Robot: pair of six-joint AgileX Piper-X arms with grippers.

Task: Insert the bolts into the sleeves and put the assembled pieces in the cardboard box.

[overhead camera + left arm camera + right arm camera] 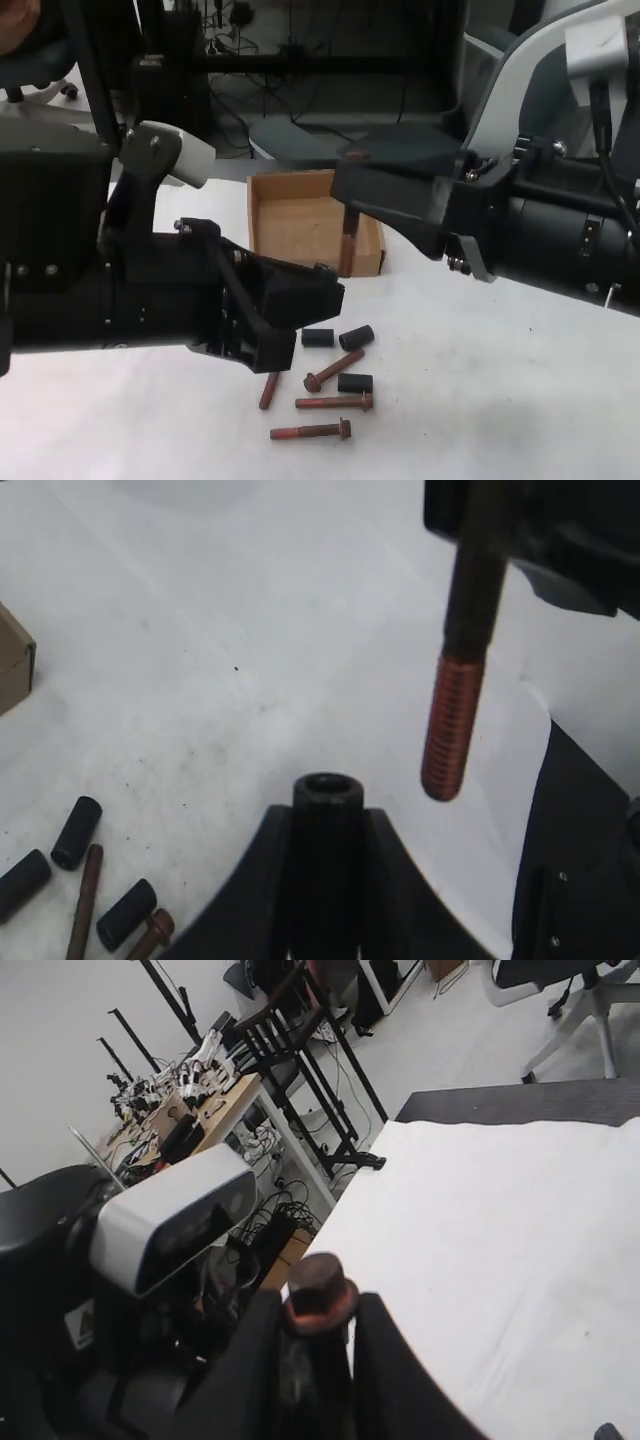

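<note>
Jaws: left gripper (327,832) pinched sleeve (326,792); right gripper (318,1332) pinched bolt (318,1295)
Progress: pair unjoined, cardboard box (298,226) held none
Remaining: loose bolts (335,402), loose sleeves (355,337) mid-worktop (500,380)

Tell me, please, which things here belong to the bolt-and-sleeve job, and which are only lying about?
Belong to the job:
sleeve in the left gripper; bolt in the right gripper; three loose sleeves; four loose bolts; cardboard box.

Only lying about:
office chair; cluttered desk, both in the room behind.
</note>
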